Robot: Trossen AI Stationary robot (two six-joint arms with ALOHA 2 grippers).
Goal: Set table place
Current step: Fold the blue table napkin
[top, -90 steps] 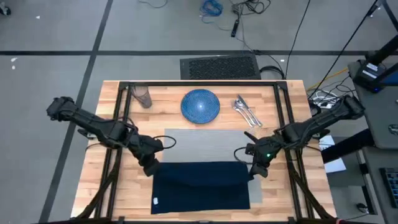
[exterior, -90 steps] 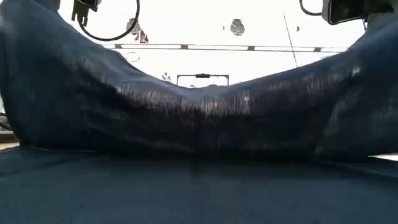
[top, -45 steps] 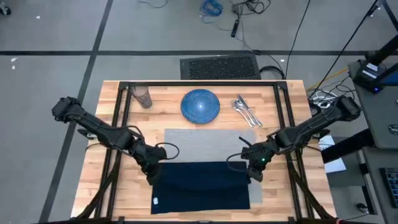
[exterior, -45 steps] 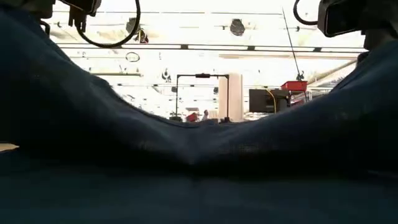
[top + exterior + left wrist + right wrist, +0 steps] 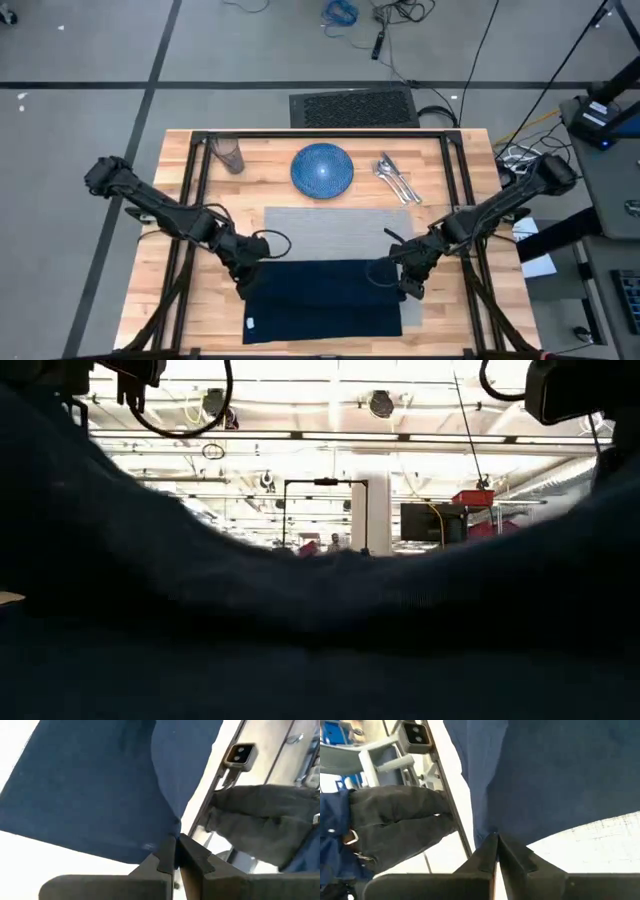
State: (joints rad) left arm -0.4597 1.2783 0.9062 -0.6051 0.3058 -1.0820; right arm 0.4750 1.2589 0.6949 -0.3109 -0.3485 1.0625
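Pinching navy napkin (image 5: 322, 300) by far corners — left gripper (image 5: 246, 280) and right gripper (image 5: 406, 283), each clamped tight on cloth edge. No readable writing; small white tag (image 5: 250, 323) at napkin's near left corner. Napkin on grey placemat (image 5: 330, 235), near table (image 5: 460, 170) edge. Since a second ago, both grippers moved nearer, cloth edge lower. Plate (image 5: 322, 168), glass (image 5: 229, 155), cutlery (image 5: 396, 178) along far side.

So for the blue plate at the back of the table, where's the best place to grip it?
The plate lies flat and round, so probably pinch its rim. The near edge looks best: it faces the bare placemat, while the glass and cutlery flank its sides.
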